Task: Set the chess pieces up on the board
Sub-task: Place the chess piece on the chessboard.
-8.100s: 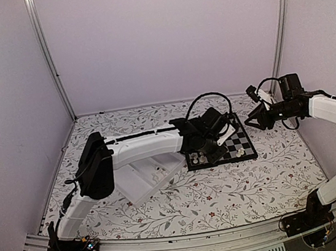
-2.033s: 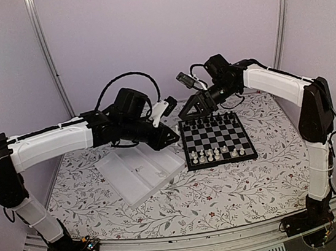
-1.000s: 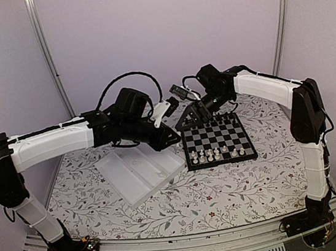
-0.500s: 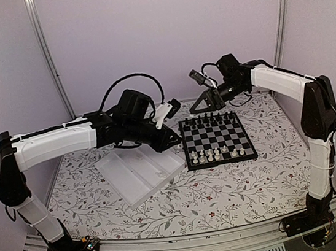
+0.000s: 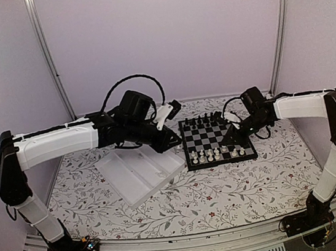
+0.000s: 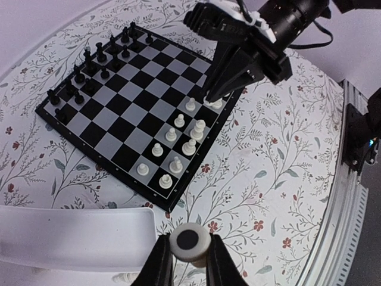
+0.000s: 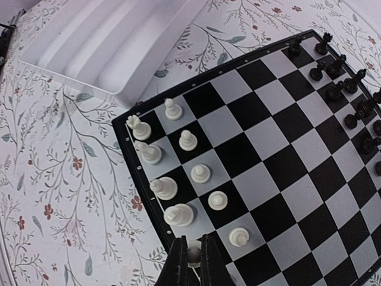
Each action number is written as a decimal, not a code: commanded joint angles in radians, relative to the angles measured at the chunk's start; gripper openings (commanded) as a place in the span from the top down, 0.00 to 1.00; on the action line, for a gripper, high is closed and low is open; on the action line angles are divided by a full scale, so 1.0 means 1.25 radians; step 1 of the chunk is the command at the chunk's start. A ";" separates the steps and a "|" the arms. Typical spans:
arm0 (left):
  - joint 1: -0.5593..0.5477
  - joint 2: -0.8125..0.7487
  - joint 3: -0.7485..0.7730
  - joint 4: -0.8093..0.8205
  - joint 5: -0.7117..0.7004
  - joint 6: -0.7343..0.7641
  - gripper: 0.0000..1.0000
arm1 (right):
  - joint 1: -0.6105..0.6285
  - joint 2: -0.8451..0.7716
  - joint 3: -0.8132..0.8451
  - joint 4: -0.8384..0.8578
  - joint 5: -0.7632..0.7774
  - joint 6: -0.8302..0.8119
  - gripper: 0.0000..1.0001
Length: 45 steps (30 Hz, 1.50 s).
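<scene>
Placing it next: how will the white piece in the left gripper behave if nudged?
Probably light and easily knocked: the white piece barely fills the left gripper. Its flat round base should stand steadily, though once tipped it would likely roll.

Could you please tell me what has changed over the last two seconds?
The right gripper swung from the far edge of the board round to its right side and came down on the near row, shut on a white piece. The left gripper stayed above the tray, holding a white chessman.
</scene>
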 commanded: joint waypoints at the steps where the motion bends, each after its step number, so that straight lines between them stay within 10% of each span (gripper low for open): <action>1: -0.004 0.018 0.018 0.011 0.013 0.008 0.89 | -0.008 -0.043 -0.028 0.094 0.088 -0.038 0.99; 45: -0.005 0.032 0.008 0.008 0.014 -0.010 0.89 | -0.086 0.109 -0.018 0.044 0.023 -0.034 0.91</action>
